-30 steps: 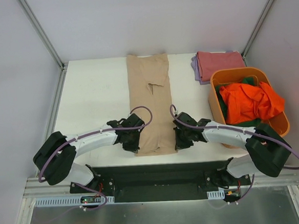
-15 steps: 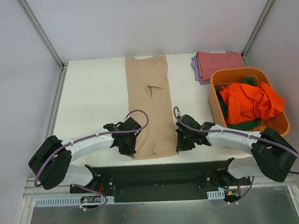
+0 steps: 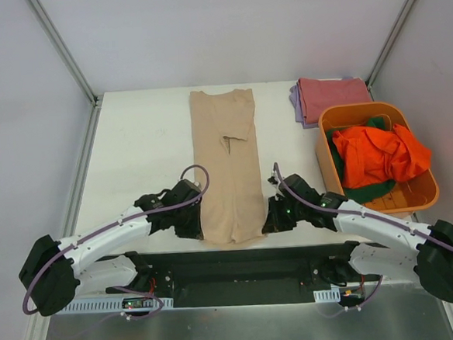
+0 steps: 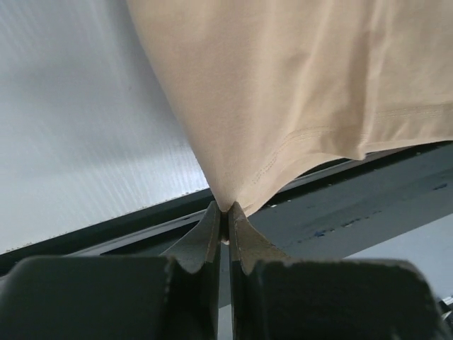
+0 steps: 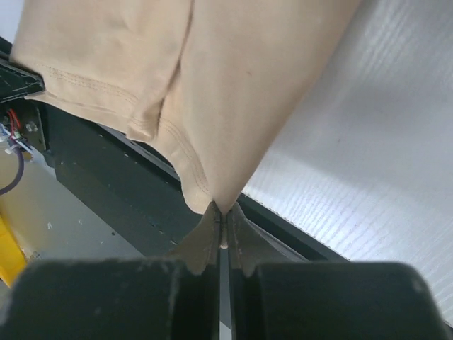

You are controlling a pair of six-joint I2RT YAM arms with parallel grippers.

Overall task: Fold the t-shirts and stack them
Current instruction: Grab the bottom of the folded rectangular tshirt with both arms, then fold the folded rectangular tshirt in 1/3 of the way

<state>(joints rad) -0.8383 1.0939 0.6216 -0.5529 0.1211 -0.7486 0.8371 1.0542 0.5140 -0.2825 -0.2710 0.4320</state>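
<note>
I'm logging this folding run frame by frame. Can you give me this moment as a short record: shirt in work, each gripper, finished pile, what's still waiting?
shirt in work: beige t-shirt, lying as a long narrow strip down the middle of the table
left gripper: shut on the strip's near left corner
right gripper: shut on its near right corner
near hem: at the table's near edge
folded pile: dusty red t-shirt on a lavender t-shirt, far right corner
waiting: orange t-shirt and dark green t-shirt, crumpled in the orange tub
</note>
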